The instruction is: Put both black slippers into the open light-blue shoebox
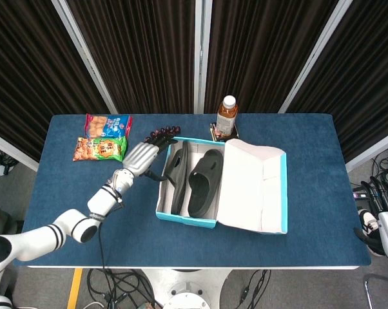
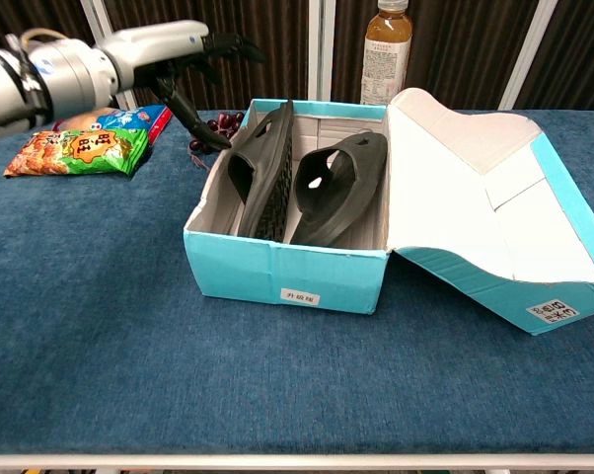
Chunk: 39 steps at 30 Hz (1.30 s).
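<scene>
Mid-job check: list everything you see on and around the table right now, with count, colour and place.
slippers: two, black, both inside the box, tipped on edge, the left one leaning on the box's left wall.
shoebox: one, light blue with pale lining, middle of the table, lid folded open to the right.
bottle: one, amber drink with white cap, behind the box at the table's far edge.
snack packets: two, one red and blue, one orange and green, far left of the table.
dark red beaded cluster: one, far side, between packets and box.
table: one, blue cloth top.
curtains: dark, behind the table.
left hand: one, silver with black fingers, open, beside the box's far left corner, holding nothing.
</scene>
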Each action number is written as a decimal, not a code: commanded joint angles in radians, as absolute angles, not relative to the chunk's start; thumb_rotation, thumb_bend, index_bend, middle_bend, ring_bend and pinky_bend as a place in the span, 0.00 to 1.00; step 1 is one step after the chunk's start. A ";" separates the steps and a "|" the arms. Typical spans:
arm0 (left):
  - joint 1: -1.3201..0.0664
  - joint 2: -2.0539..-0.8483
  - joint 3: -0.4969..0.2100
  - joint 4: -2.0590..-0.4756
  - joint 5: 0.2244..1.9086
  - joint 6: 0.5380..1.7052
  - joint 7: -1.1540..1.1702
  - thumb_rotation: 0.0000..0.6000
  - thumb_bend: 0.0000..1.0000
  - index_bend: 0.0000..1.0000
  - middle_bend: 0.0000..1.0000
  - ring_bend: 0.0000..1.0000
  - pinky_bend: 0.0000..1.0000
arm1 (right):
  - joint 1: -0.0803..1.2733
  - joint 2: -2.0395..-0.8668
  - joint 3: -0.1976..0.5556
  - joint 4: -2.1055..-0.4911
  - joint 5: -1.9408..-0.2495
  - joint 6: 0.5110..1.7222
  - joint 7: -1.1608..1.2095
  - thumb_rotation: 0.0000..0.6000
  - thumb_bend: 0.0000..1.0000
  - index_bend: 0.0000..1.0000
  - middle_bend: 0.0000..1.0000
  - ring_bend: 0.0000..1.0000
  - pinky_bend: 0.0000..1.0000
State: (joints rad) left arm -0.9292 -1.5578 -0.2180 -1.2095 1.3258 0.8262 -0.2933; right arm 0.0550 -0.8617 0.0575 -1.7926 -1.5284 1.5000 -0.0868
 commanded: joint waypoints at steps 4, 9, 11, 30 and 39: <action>-0.971 -1.479 -0.220 -1.310 1.326 0.740 -0.248 0.94 0.24 0.25 0.14 0.00 0.16 | 0.058 -0.866 0.059 -1.790 -1.530 1.499 -0.085 1.00 0.05 0.00 0.00 0.00 0.00; -1.024 -1.521 -0.216 -1.271 1.286 0.653 -0.194 0.83 0.29 0.26 0.15 0.00 0.14 | 0.058 -0.867 0.059 -1.788 -1.528 1.496 -0.082 1.00 0.05 0.00 0.00 0.00 0.00; -1.038 -1.541 -0.220 -1.251 1.267 0.637 -0.178 0.84 0.29 0.26 0.15 0.00 0.14 | 0.058 -0.868 0.058 -1.787 -1.528 1.495 -0.081 1.00 0.05 0.00 0.00 0.00 0.00; -1.000 -1.539 -0.244 -1.266 1.180 0.689 -0.171 0.84 0.29 0.26 0.15 0.00 0.14 | 0.050 -0.868 0.060 -1.766 -1.515 1.502 -0.054 1.00 0.05 0.00 0.00 0.00 0.00; -0.728 -1.332 -0.215 -1.413 1.150 1.036 -0.121 1.00 0.27 0.25 0.15 0.00 0.15 | 0.073 -0.884 0.064 -1.703 -1.495 1.448 0.078 1.00 0.05 0.00 0.00 0.00 0.00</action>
